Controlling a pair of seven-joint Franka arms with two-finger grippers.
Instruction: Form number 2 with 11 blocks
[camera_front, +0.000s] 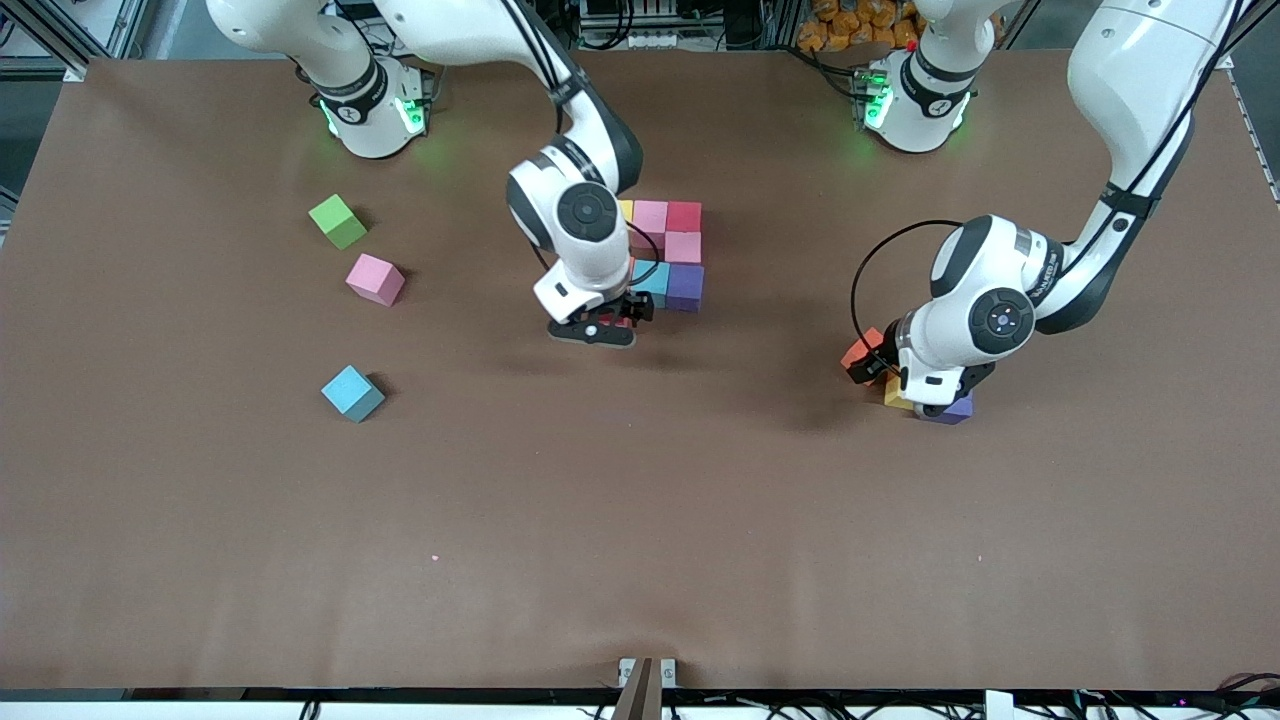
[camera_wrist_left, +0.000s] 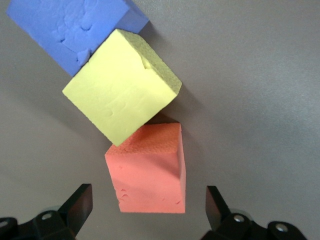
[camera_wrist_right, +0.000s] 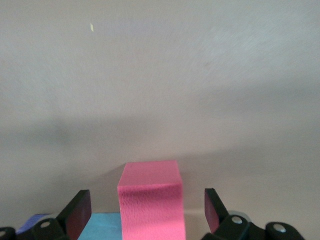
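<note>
The number 2 stands as a cluster of blocks mid-table: yellow (camera_front: 626, 210), pink (camera_front: 650, 215), red (camera_front: 684, 215), another pink (camera_front: 683, 247), light blue (camera_front: 655, 278) and purple (camera_front: 685, 287). My right gripper (camera_front: 603, 325) is open at the cluster's edge nearest the front camera. Its fingers straddle a red block (camera_wrist_right: 150, 210) beside the light blue one (camera_wrist_right: 102, 225), with a gap on each side. My left gripper (camera_front: 872, 365) hangs open over an orange block (camera_wrist_left: 147, 175), which touches a yellow block (camera_wrist_left: 120, 87) with a purple one (camera_wrist_left: 70, 25) on its far side. The arm partly hides this group in the front view.
Toward the right arm's end of the table lie three loose cubes: a green one (camera_front: 338, 221), a pink one (camera_front: 375, 279) and, nearer the front camera, a light blue one (camera_front: 352, 393). The brown tabletop (camera_front: 640, 520) is bare nearer the front camera.
</note>
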